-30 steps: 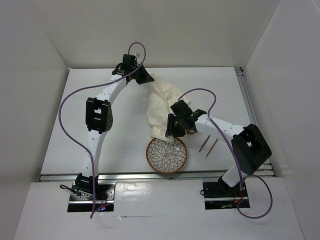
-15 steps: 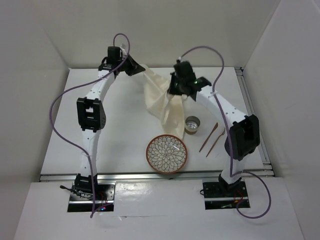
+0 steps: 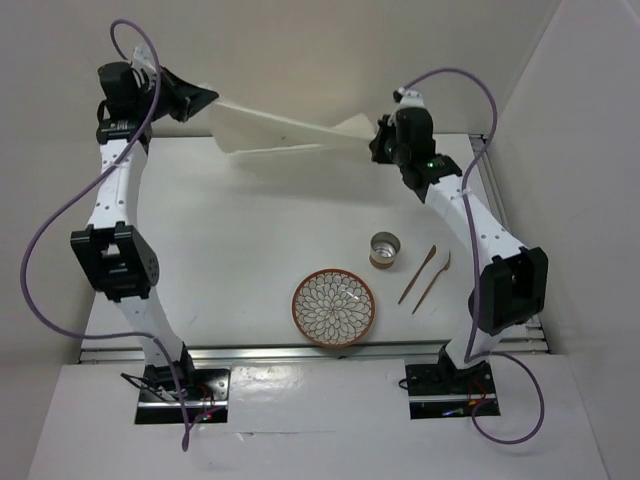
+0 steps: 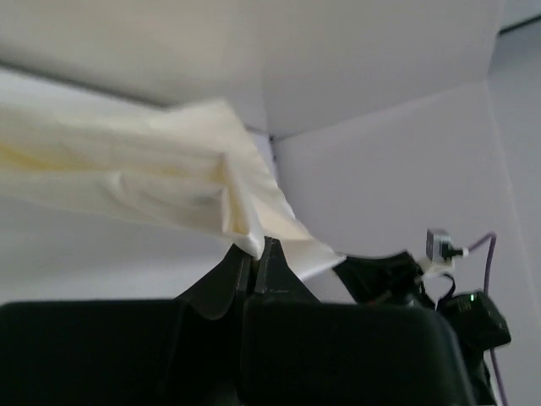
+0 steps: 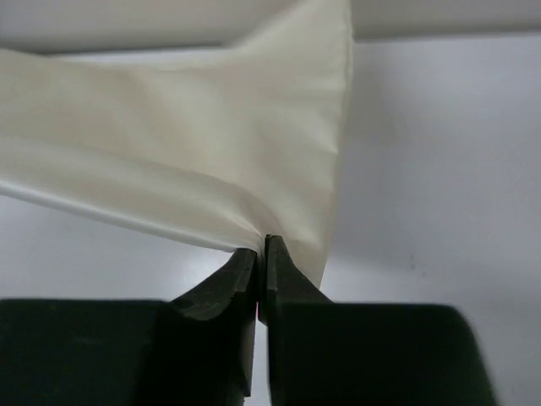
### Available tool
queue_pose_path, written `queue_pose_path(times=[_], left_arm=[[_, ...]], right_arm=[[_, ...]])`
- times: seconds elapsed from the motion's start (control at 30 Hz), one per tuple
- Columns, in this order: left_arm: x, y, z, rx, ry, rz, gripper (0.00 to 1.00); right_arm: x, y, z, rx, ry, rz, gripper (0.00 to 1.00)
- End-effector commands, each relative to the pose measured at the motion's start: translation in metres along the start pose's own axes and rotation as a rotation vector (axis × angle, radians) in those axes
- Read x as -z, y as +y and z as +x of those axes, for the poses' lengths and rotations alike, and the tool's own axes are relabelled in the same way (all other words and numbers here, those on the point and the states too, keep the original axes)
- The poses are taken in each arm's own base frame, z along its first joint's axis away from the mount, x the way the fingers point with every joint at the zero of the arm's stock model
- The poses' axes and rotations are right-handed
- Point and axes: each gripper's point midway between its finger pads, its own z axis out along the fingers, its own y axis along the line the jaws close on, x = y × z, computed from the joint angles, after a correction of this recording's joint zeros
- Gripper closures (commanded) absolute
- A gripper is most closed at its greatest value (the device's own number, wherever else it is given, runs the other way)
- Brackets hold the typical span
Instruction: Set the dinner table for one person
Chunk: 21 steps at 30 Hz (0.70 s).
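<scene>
A cream cloth (image 3: 285,130) hangs stretched in the air above the far part of the white dinner table (image 3: 240,240). My left gripper (image 3: 208,97) is shut on its left corner, high at the far left; the wrist view shows the cloth (image 4: 152,182) pinched at the left gripper's tips (image 4: 256,247). My right gripper (image 3: 374,140) is shut on the right corner at the far right; there too the cloth (image 5: 194,144) is pinched at the right gripper's tips (image 5: 261,245). A patterned plate (image 3: 334,307), a metal cup (image 3: 384,249) and two brown utensils (image 3: 424,277) lie near the front.
White walls enclose the table on three sides. A metal rail (image 3: 300,349) runs along the near edge and another along the right side (image 3: 505,215). The right arm's elbow (image 3: 510,290) hangs over the front right corner.
Both grippers have lifted the cloth off the table and pulled apart, the left far to the upper left, the right slightly right. The cloth went from a bunched drape to a taut band.
</scene>
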Motion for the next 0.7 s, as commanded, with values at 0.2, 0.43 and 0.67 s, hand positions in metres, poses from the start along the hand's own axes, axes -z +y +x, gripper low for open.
queue_pose_path(times=[0.2,0.43,0.67], left_arm=[[0.086,0.137,0.146,0.147,0.144,-0.392,0.0],[0.12,0.145,0.124,0.102,0.095,-0.552,0.27],[0.109,0.152,0.145,0.071,0.145,-0.575,1.0]], right_arm=[[0.05,-0.067,0.117,-0.057,0.15,0.19,0.1],[0.062,-0.044,0.092,-0.125,0.162,0.118,0.22],[0.02,-0.01,0.104,-0.136,0.343,0.007,0.92]])
